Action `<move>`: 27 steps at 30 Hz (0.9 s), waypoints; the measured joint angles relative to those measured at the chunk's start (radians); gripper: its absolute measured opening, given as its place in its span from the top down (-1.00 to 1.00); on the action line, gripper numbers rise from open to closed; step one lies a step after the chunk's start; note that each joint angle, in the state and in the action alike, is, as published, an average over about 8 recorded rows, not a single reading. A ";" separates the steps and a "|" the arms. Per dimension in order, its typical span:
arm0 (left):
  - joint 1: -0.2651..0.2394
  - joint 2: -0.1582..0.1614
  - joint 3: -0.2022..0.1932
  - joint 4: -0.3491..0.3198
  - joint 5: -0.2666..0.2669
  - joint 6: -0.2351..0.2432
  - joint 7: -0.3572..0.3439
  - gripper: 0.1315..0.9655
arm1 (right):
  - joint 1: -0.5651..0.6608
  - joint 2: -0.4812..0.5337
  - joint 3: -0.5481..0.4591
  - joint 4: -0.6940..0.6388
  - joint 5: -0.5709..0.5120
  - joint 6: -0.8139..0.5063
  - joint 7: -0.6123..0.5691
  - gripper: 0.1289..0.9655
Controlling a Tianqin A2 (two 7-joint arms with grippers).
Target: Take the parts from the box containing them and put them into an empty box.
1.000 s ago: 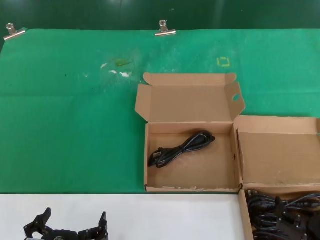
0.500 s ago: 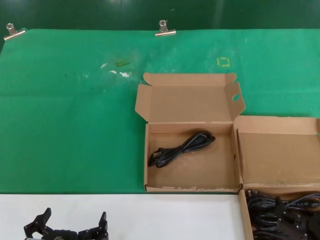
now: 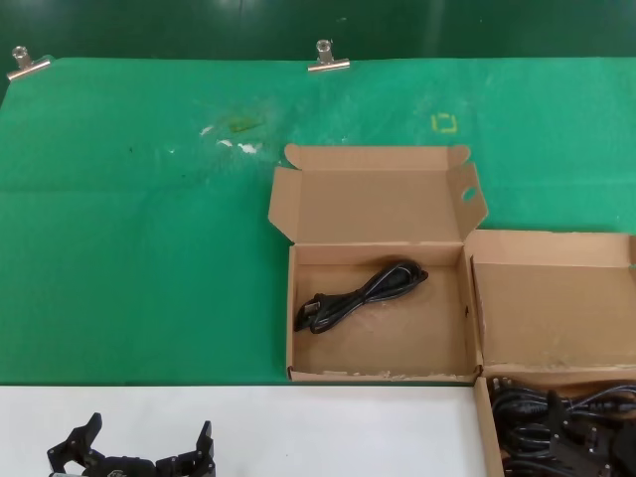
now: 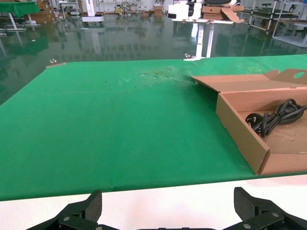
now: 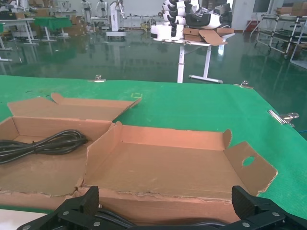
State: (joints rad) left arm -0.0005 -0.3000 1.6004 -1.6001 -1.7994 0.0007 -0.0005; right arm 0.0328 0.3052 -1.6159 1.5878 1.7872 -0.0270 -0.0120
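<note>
The box with a round hole in its lid flap [image 3: 378, 376] lies open at the table's middle and holds one looped black cord [image 3: 363, 295]. The box containing the parts [image 3: 484, 427] is at the near right corner, full of black cords [image 3: 542, 422], its lid [image 3: 552, 313] folded back flat. My right gripper [image 5: 164, 201] hovers open over those cords [image 5: 112, 221], holding nothing. My left gripper [image 3: 129, 452] stands open and empty over the white strip at the near left, well away from both boxes.
A green mat [image 3: 149, 258] covers the table, held by metal clips [image 3: 328, 58] at the far edge. A white table strip [image 3: 298, 427] runs along the near side. The mat has stains [image 3: 238, 134] and a small yellow square mark [image 3: 444, 122].
</note>
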 joint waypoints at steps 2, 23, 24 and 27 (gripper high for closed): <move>0.000 0.000 0.000 0.000 0.000 0.000 0.000 -1.00 | 0.000 0.000 0.000 0.000 0.000 0.000 0.000 -1.00; 0.000 0.000 0.000 0.000 0.000 0.000 0.000 -1.00 | 0.000 0.000 0.000 0.000 0.000 0.000 0.000 -1.00; 0.000 0.000 0.000 0.000 0.000 0.000 0.000 -1.00 | 0.000 0.000 0.000 0.000 0.000 0.000 0.000 -1.00; 0.000 0.000 0.000 0.000 0.000 0.000 0.000 -1.00 | 0.000 0.000 0.000 0.000 0.000 0.000 0.000 -1.00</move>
State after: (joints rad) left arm -0.0005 -0.3000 1.6004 -1.6001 -1.7994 0.0007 -0.0005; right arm 0.0328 0.3052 -1.6159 1.5878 1.7872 -0.0270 -0.0120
